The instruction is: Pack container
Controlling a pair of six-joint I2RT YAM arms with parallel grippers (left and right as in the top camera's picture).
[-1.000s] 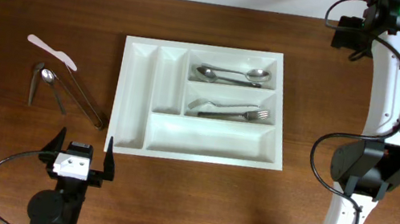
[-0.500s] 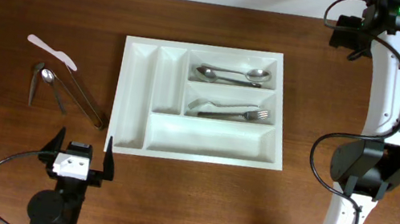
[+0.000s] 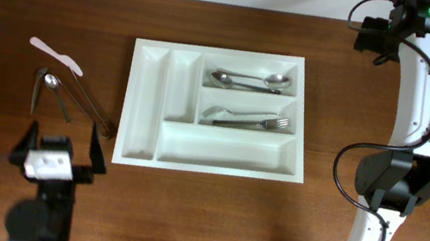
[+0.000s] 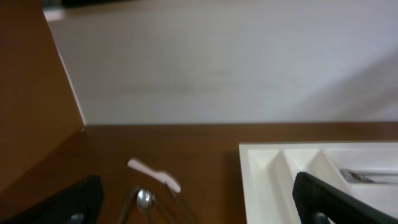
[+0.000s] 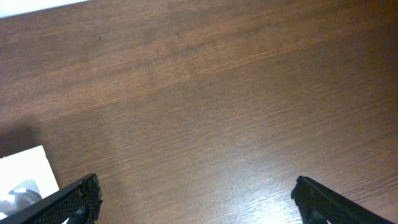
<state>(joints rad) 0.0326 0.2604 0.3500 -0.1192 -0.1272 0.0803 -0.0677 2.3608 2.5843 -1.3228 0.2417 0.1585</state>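
Observation:
The container [image 3: 227, 150], a white five-compartment tray, lies mid-table. Its upper right slot holds spoons [image 3: 248, 80] and the slot below holds forks [image 3: 250, 120]. Loose to its left lie a white plastic knife [image 3: 56, 55], metal tongs [image 3: 78, 102] and a spoon [image 3: 52, 84]. My left gripper [image 3: 63, 141] hangs open and holds nothing, just in front of the tongs. The left wrist view shows the knife [image 4: 154, 175], the spoon [image 4: 144, 199] and the container [image 4: 267, 180] ahead of the open left gripper [image 4: 199, 202]. My right gripper [image 5: 196, 193] is open over bare wood.
The right arm [image 3: 415, 101] runs along the table's right side, from the front edge to the far edge. A corner of the container [image 5: 22, 171] shows at the lower left of the right wrist view. A pale wall [image 4: 217, 56] rises behind the table.
My left gripper has shifted left, from in front of the container's corner to in front of the tongs. The right arm and the cutlery have not moved.

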